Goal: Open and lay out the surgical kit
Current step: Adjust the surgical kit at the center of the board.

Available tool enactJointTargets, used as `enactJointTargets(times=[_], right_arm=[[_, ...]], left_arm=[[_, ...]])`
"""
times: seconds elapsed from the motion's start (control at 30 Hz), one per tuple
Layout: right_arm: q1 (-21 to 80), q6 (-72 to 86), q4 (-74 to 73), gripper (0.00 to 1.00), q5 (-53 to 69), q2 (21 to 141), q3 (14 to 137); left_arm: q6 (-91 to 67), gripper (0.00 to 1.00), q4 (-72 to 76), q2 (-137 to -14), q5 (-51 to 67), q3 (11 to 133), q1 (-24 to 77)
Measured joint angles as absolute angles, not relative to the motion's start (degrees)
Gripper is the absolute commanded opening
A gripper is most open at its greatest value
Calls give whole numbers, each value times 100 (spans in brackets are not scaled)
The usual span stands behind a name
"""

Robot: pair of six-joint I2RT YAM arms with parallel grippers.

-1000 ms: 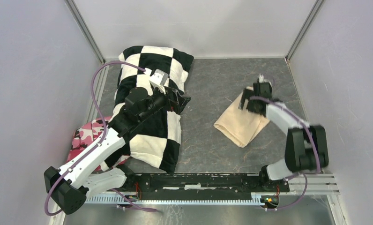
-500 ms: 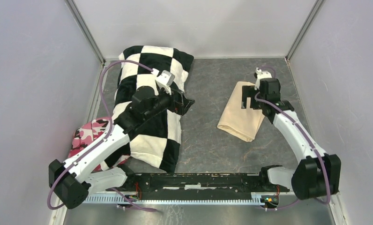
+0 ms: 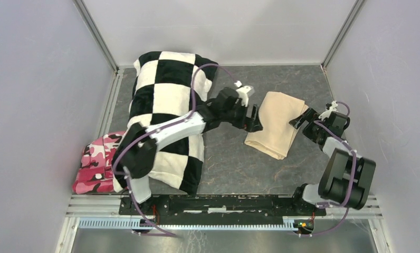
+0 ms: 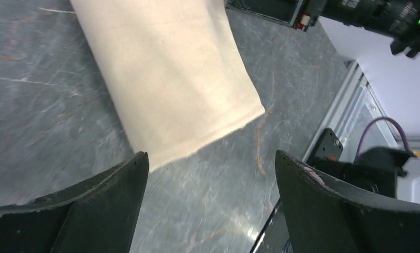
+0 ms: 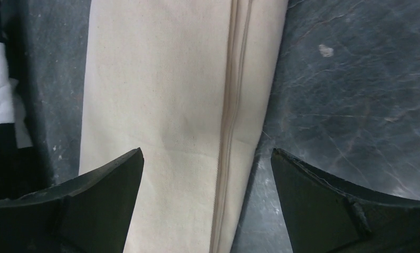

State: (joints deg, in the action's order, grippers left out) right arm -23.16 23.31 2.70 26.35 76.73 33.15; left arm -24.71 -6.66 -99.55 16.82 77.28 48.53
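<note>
The surgical kit is a folded beige cloth wrap (image 3: 275,122) lying on the grey table right of centre. It also shows in the left wrist view (image 4: 165,74) and in the right wrist view (image 5: 181,121), where a sewn hem runs down it. The metal tray, tweezers and forceps are hidden. My left gripper (image 3: 254,120) is open and empty at the wrap's left edge; its fingers hang over bare table just off the wrap's near end (image 4: 210,163). My right gripper (image 3: 299,119) is open and empty at the wrap's right edge, its fingers straddling the hem (image 5: 208,158).
A black-and-white checkered pillow (image 3: 168,100) lies at the left, under the left arm. A pink camouflage cloth (image 3: 94,163) lies at the near left. Enclosure walls stand close on all sides, with a metal rail (image 3: 223,203) along the near edge.
My left arm has swung right from over the pillow to the wrap's left edge. My right arm has shifted slightly to the wrap's right edge.
</note>
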Motion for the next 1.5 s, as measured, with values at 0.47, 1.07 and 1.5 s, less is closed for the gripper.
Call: enactJointTargets(times=[0.47, 1.07, 1.5], right_arm=[[-2309, 3061, 1885, 92, 3439, 8993, 3225], [-1715, 2432, 674, 97, 2462, 9657, 5181], [-3048, 2427, 375, 96, 2626, 7170, 2842]], left_arm=[[-2958, 89, -1372, -12698, 1511, 9653, 4856], [-3793, 94, -832, -13187, 1953, 9946, 4880], [-3232, 100, -1273, -9896, 1861, 8232, 4766]])
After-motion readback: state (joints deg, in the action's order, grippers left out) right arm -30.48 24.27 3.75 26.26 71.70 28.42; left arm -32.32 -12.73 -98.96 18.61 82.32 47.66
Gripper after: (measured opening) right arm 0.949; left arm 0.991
